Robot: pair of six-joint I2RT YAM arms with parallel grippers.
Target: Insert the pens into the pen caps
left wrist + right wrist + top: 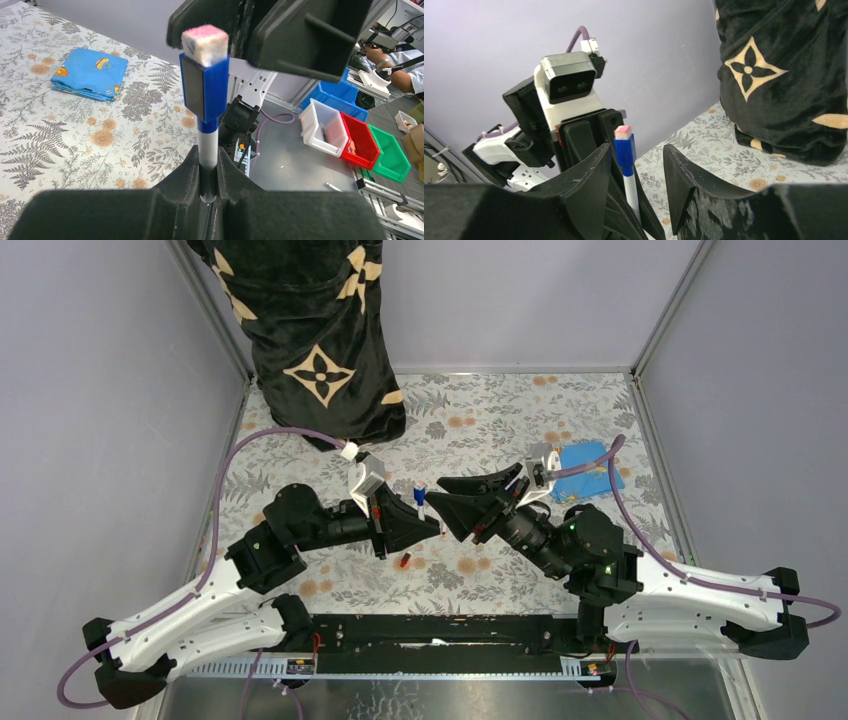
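Note:
My left gripper (208,152) is shut on the white barrel of a pen (208,150) and holds it upright. A blue cap (205,90) with a pinkish-white end sits on the pen's top. My right gripper (638,150) is open, and its two fingers stand on either side of the capped pen (625,155) without touching it. In the top view both grippers (430,525) (450,505) meet tip to tip at mid-table, with the pen (421,498) between them. A small red cap (405,561) lies on the cloth-covered table just in front of them. The other pens and caps are hidden, except for part of one pen on the table, seen between the gripper tips.
A folded blue cloth (588,465) lies at the right rear, behind the right arm. A black plush garment with tan flowers (320,340) hangs over the table's back left. White, red and green bins (350,137) stand off the table.

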